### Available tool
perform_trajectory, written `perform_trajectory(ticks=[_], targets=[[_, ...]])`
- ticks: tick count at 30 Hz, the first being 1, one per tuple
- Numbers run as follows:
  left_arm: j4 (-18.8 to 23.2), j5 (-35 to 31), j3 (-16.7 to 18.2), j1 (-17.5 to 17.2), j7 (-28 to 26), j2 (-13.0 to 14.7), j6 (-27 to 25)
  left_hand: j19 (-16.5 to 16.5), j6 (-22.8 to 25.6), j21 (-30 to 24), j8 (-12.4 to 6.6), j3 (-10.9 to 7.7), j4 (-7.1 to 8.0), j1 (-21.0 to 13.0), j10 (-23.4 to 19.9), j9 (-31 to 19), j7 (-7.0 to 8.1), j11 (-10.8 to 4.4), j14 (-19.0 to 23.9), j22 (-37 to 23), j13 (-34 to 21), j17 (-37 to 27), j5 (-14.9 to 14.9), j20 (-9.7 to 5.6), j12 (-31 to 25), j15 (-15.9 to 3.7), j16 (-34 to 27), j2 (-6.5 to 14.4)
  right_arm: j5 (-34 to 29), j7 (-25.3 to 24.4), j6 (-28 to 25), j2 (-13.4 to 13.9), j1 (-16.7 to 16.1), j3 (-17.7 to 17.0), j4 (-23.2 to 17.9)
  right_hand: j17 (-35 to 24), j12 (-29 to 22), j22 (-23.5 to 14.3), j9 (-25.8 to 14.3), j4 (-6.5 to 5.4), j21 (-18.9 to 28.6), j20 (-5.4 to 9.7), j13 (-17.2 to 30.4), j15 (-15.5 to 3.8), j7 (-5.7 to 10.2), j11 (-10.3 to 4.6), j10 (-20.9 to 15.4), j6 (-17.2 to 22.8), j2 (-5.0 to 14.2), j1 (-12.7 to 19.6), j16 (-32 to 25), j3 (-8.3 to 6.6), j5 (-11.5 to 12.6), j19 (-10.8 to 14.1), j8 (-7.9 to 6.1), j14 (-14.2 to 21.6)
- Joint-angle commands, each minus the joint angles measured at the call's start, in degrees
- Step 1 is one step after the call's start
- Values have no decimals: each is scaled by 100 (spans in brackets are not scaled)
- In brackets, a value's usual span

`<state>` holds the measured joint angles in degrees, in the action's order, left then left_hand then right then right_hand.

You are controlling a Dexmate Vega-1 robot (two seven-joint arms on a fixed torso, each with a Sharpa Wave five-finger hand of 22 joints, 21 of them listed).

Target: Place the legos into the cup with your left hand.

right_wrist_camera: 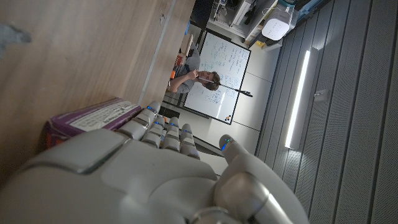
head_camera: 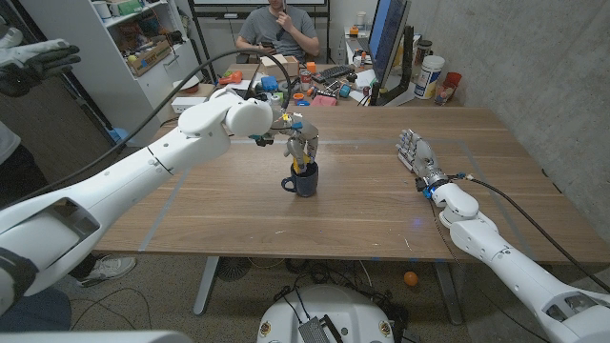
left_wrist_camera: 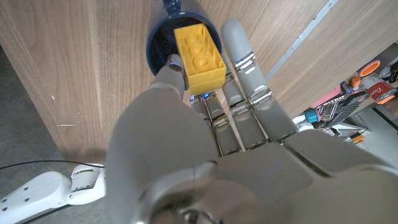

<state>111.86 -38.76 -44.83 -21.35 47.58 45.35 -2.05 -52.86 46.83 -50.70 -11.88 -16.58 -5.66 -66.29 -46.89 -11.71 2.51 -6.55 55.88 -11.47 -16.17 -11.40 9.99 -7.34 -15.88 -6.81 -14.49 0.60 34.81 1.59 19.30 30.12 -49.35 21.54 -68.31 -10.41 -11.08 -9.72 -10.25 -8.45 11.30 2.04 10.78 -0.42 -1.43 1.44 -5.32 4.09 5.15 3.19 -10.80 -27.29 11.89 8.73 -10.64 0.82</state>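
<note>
While left hand (left_wrist_camera: 205, 124) pinches studded lego (left_wrist_camera: 199, 56), round cup (left_wrist_camera: 158, 37)

Head view: looked down from high over the wooden bench (head_camera: 362, 205), both arms entering from the bottom corners, a seated person (head_camera: 278, 30) beyond the far edge.
Left wrist view: sat very close along the palm side of the left hand (left_wrist_camera: 205, 143), facing straight down onto the cup (left_wrist_camera: 163, 37).
Right wrist view: turned, grazing the bench, close behind the right hand (right_wrist_camera: 155, 180).
Shared: cup (head_camera: 303, 179), person (right_wrist_camera: 198, 78), bench surface.
</note>
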Motion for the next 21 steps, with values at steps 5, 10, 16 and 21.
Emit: perform_trajectory(ticks=[5, 10, 16, 21], targets=[[-68, -394, -244, 303, 672, -212, -119, 347, -473, 47, 121, 152, 195, 234, 410, 14, 73, 108, -344, 101, -17, -15, 74, -80, 263, -545, 233, 215, -3, 92, 16, -82, 163, 45, 230, -16, -16, -25, -33, 3, -1, 187, 30, 2, -1, 43, -32, -5, 222, -36, -8, 18, 32, -25, -28, 16], [-66, -395, -247, 339, 762, -249, -122, 457, -552, 83, 128, 166, 220, 309, 455, 18, 119, 107, -421, 110, -33, -32, 81, -13, 282, -538, 245, 220, -7, 109, 33, -96, 197, 50, 274, -15, -16, -25, -33, 3, -1, 190, 30, 0, -3, 38, -29, -4, 224, -35, -9, 18, 32, -26, -29, 17], [-1, -477, -260, 359, 841, -266, -154, 876, -794, 229, 139, 214, 259, 487, 696, 33, 157, 131, -887, 119, -80, -94, 93, 295, 360, -414, 320, 210, -4, 116, 36, -101, 209, 52, 285, -15, -14, -25, -33, 3, -2, 188, 30, -1, 1, 23, -25, -3, 226, -33, -8, 17, 32, -29, -30, 16], [66, -570, -259, 344, 874, -259, -176, 973, -857, 269, 136, 215, 253, 514, 812, 38, 153, 153, -1018, 123, -94, -114, 99, 382, 391, -376, 321, 218, 1, 108, 43, -92, 185, 44, 257, -14, -15, -25, -33, 6, -1, 194, 30, 2, -1, 29, -27, -2, 226, -30, -8, 15, 32, -29, -30, 18]])
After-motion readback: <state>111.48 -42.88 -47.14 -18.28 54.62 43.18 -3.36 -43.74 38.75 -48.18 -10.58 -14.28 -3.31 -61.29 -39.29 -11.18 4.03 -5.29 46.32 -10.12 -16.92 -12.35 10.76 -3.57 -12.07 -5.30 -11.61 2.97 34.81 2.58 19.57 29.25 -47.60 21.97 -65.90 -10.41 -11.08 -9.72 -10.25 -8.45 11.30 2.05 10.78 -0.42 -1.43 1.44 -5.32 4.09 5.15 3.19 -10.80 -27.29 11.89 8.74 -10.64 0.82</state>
